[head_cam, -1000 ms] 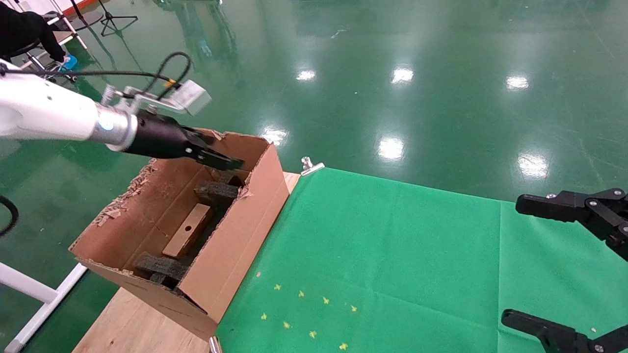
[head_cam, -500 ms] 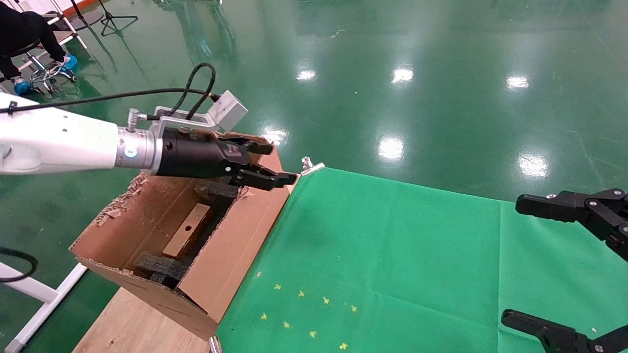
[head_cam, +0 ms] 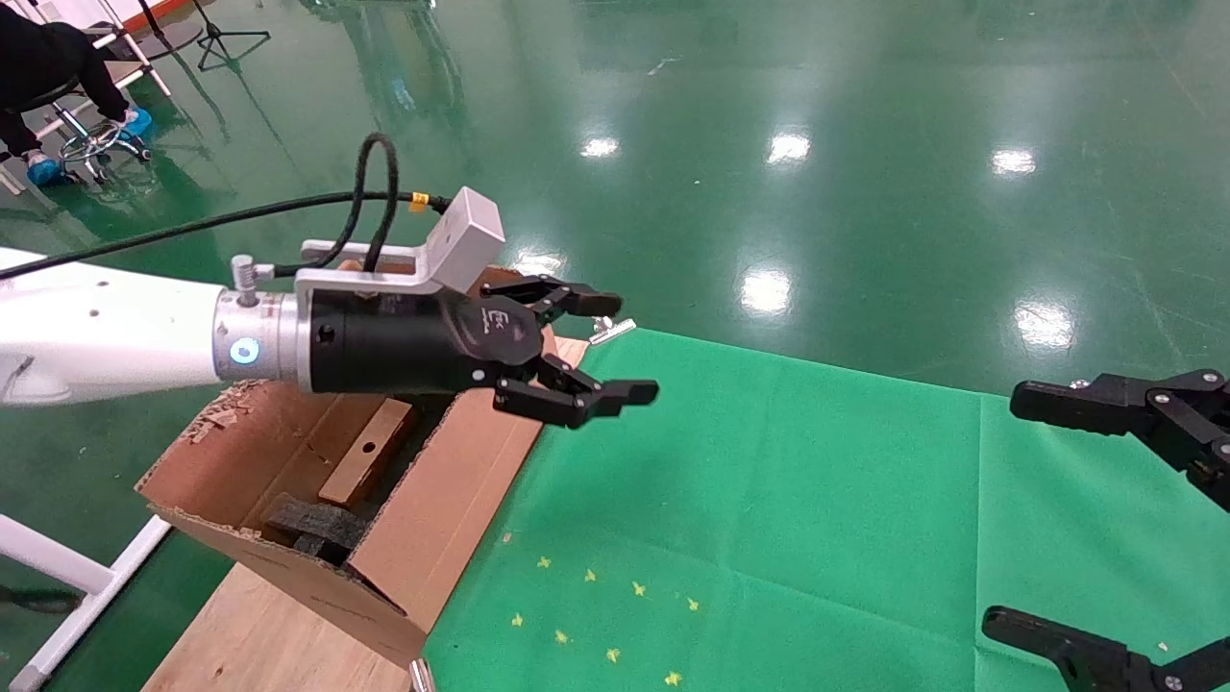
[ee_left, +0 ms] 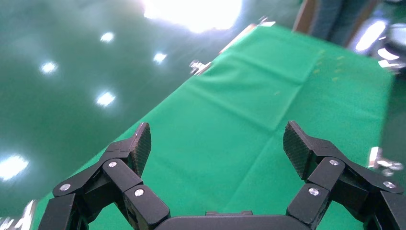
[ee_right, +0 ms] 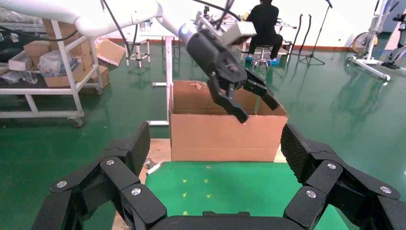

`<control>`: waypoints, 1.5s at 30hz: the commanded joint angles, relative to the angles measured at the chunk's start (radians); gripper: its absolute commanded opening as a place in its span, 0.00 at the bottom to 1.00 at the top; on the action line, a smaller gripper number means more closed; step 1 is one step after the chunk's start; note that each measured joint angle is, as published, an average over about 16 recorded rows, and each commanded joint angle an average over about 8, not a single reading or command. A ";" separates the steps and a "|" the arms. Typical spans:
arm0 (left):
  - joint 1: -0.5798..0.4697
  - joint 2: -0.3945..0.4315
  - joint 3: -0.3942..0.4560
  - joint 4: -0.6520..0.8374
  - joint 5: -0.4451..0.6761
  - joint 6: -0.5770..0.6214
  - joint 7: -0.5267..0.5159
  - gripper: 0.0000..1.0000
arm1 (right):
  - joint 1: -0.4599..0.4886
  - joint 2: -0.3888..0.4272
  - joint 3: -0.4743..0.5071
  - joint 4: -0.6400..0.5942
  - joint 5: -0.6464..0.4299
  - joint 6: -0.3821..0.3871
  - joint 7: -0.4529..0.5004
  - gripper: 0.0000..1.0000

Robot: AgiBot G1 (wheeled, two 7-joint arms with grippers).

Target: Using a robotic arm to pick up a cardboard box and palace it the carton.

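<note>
Your left gripper [head_cam: 605, 348] hangs in the air with its two black fingers spread wide and nothing between them (the left wrist view shows only green cloth in the gap). It sits at the end of the white-sleeved robotic arm [head_cam: 106, 332], just past the carton's near-right wall, above the edge of the green cloth [head_cam: 769, 500]. The blue light on the silver wrist is lit, and the grey camera block [head_cam: 466, 235] rides on top of the gripper body.

The cardboard box [head_cam: 367, 465] lies behind and below the gripper, inside the carton [head_cam: 452, 519]. It rests lengthwise between two black foam blocks [head_cam: 317, 524], its face with the round hole turned up. Nothing touches it; the gripper is well clear of it. The carton stands on the wooden tabletop [head_cam: 259, 634], right beside the cloth, its torn rim showing under the arm.

Ahead of the gripper the cloth is bare apart from small yellow marks [head_cam: 615, 615] scattered off to the near side. A metal clip [head_cam: 607, 327] pins the cloth's far corner, just beside the upper finger.

Your right gripper [head_cam: 1105, 524] is parked far across the cloth from the left one, fingers spread apart and holding nothing (its own camera looks back at the carton [ee_right: 225, 129] and the left gripper [ee_right: 253, 103]).
</note>
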 commanded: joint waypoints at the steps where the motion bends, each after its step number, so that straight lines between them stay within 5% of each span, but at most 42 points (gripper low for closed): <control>1: 0.030 -0.007 -0.022 -0.035 -0.037 0.011 0.013 1.00 | 0.000 0.000 0.000 0.000 0.000 0.000 0.000 1.00; 22: 0.309 -0.077 -0.226 -0.358 -0.382 0.118 0.133 1.00 | 0.000 0.000 0.000 0.000 0.001 0.000 0.000 1.00; 45: 0.297 -0.074 -0.217 -0.343 -0.367 0.112 0.129 1.00 | 0.000 0.000 0.000 0.000 0.001 0.001 0.000 1.00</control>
